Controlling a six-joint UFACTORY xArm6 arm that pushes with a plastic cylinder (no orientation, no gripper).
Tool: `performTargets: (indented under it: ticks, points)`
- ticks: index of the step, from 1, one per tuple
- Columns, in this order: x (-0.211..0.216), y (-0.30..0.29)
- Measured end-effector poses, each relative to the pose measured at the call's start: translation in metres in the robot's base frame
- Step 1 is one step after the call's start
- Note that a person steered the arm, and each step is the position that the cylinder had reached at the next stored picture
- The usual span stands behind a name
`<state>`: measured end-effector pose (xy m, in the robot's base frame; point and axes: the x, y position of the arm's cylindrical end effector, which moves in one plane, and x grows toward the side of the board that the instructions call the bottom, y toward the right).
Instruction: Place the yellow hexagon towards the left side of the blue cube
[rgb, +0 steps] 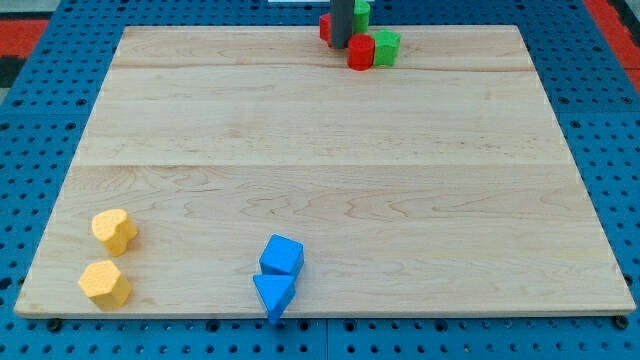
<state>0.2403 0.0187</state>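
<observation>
The yellow hexagon (105, 283) lies near the board's bottom left corner. A second yellow block (115, 230), heart-like in shape, sits just above it. The blue cube (282, 255) is at the bottom centre, with a blue triangle (274, 294) touching it from below at the board's edge. The hexagon is far to the left of the cube. My tip (340, 46) is at the view's top centre, far from these blocks, among the red and green ones.
A red cylinder (361, 52) and a green block (385, 46) sit right of my tip. Another red block (326, 27) and green block (362, 12) are partly hidden behind the rod. The wooden board (320, 150) rests on a blue pegboard.
</observation>
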Motion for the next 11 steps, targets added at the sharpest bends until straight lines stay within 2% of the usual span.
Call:
performTargets:
  ticks: [2,4,6,8,9,11]
  points:
    - [0.086,-0.143]
    - [0.204,-0.260]
    - [0.281,-0.287]
    - [0.363,-0.283]
    - [0.369,-0.238]
    - [0.353,-0.124]
